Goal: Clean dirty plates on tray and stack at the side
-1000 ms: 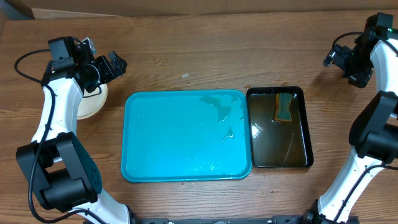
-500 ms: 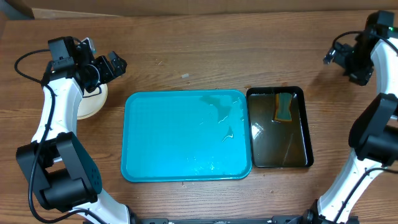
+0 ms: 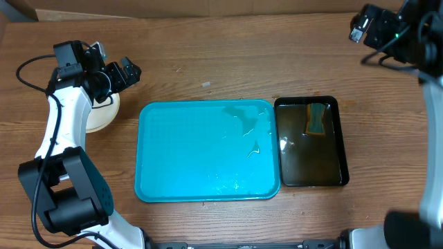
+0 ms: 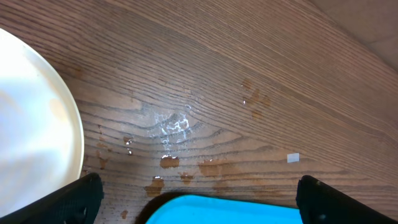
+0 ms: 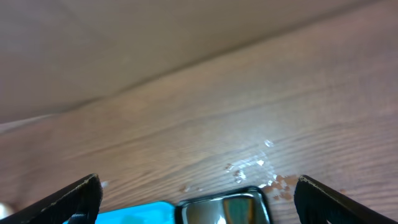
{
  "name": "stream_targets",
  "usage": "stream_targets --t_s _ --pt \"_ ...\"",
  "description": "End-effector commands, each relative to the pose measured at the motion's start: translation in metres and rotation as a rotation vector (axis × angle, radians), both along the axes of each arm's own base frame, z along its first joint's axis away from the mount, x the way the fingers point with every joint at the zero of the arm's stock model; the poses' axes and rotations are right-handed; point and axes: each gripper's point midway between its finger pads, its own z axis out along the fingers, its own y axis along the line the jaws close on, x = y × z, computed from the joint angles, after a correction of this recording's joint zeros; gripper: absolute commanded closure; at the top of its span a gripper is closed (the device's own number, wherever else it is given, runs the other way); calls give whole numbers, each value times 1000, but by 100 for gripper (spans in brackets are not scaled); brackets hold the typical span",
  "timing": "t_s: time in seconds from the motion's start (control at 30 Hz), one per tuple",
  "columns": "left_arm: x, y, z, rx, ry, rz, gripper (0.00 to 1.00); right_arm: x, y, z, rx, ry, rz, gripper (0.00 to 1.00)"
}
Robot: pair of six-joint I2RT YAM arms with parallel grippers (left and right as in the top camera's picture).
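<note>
The turquoise tray [image 3: 208,152] lies at the table's middle, wet, with no plates on it; its corner shows in the left wrist view [image 4: 224,211] and the right wrist view [image 5: 143,214]. A stack of white plates [image 3: 104,114] sits left of the tray, mostly hidden under my left arm; its top plate shows in the left wrist view [image 4: 31,124]. I cannot tell how many are stacked. My left gripper [image 3: 128,71] is open and empty, above the table just right of the plates. My right gripper [image 3: 360,26] is open and empty, high at the far right.
A black tray of murky water [image 3: 311,142] holding a sponge [image 3: 316,119] stands right of the turquoise tray, and shows in the right wrist view [image 5: 224,210]. Water drops lie on the wood near the tray's corners [image 4: 171,124]. A small white scrap [image 3: 205,84] lies behind the tray.
My right arm has swung up and to the left, with the gripper now higher in the overhead view. My left arm has not moved.
</note>
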Motion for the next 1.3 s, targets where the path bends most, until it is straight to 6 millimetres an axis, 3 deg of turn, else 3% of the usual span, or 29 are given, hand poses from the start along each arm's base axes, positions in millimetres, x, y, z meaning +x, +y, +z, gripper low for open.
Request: stream_targets --t_s 0.0,0.1,0.27,0.4,0.5,0.63,0.83,0.93,1.07,1.27 --pt "0 -3 0 -1 -7 -26 0 -31 -1 50 -74 -127 -46 0" --pt "0 -3 0 -1 -7 -26 0 -58 3 81 -87 -212 -50 0" --pt "0 -3 0 -1 -7 -26 0 -106 7 109 -83 -289 -40 0" --pt "0 -3 0 -1 -7 -26 0 -133 6 116 -80 -380 -45 0" --pt "0 -3 0 -1 -7 -27 0 -141 6 111 -76 -490 -48 0" --pt "0 -3 0 -1 -7 -26 0 -146 7 77 -70 -616 -46 0" --pt "0 -3 0 -1 -7 -26 0 -148 14 -8 -48 -794 -15 0" --pt "0 -3 0 -1 -7 -26 0 -158 17 -48 -40 -907 -4 0" --pt "0 -3 0 -1 -7 -26 0 -170 20 -71 -32 -974 5 0" --pt "0 -3 0 -1 -7 -26 0 -177 24 -88 -24 -993 20 0"
